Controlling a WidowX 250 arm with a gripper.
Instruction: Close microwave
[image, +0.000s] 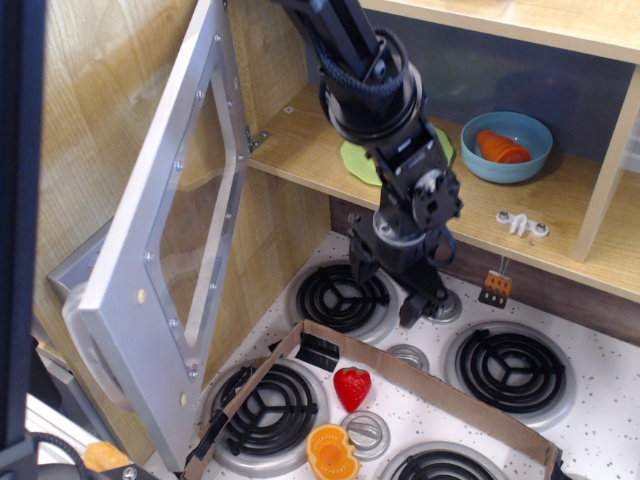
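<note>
The microwave door (170, 250) is standing wide open, swung out toward 8 o'clock of the frame, hinged at its top right edge near the wooden compartment (300, 150). Its curved grey handle (85, 350) is sitting at the low left end, partly hidden behind the door panel.

The gripper (392, 287) is hanging at about 4 o'clock from the door's window, over the rear left burner (340, 297), well apart from the door. Its jaws are spread with nothing between them.

Risks, as a judgement:
- The arm is sitting on the hinge side, inside the door's swing path. If the door is pushed from there, the wrist or the cable loop could be getting pinched between door and compartment.
- The gripper is needing to get round to the door's outer face. A path going low is risking a clip on the cardboard box (400, 375) holding the strawberry (351, 386) and the orange half (333, 453).
- A push close to the hinge is giving poor leverage; the fingers could be sliding on the clear window and the door stalling part shut.
- The green plate (365, 160), blue bowl (506, 145) and its orange piece (498, 147) are sitting inside the compartment. The bowl looks well back from the front edge, so the closing door is unlikely to be bumping it; depth is hard to judge here.
</note>
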